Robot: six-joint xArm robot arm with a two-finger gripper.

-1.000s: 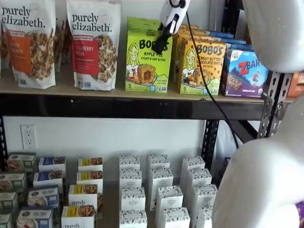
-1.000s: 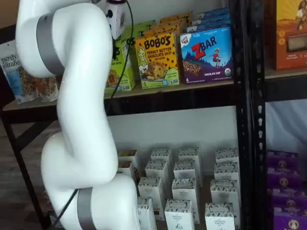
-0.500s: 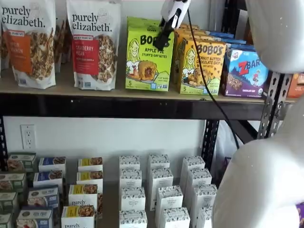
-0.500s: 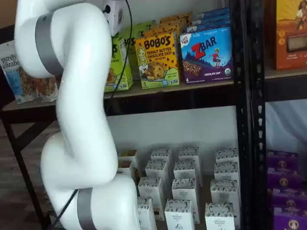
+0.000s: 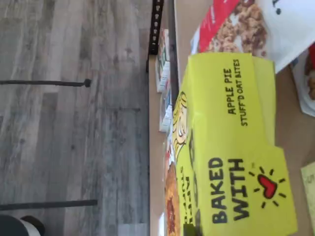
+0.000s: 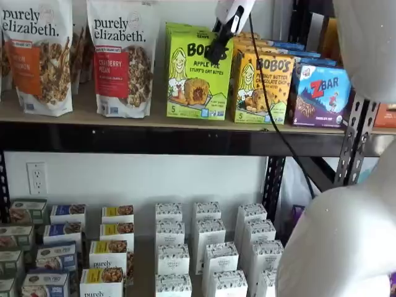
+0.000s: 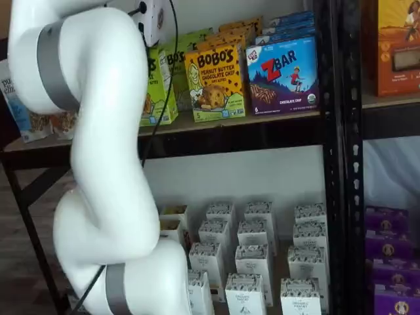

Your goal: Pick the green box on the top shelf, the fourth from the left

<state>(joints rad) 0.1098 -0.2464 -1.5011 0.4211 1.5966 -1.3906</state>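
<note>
Top centre of a shelf view, your gripper (image 6: 218, 49) is clamped on the green box (image 6: 197, 77). The box tilts, lifted off the top shelf (image 6: 154, 127).

So the readable stuff: the green box (image 6: 197, 71) right at the black fingers says "BOBO'S", "APPLE PIE STUFF'D OAT BITES" and a "5" in the corner; seen from the wrist camera its top (image 5: 246, 191) reads "BAKED WITH" next to a little heart. Just beside it, away from the pouches, the orange box (image 6: 261, 86) says "BOBO'S", and in a shelf view (image 7: 216, 82) you can make out "PEANUT BUTTER CHOCOLATE CHIP". Further that way the purple box (image 7: 283, 75) says "ZBAR" and "CHOCOLATE CHIP". On the other side, two pouches (image 6: 122, 55) read "purely elizabeth."
</note>
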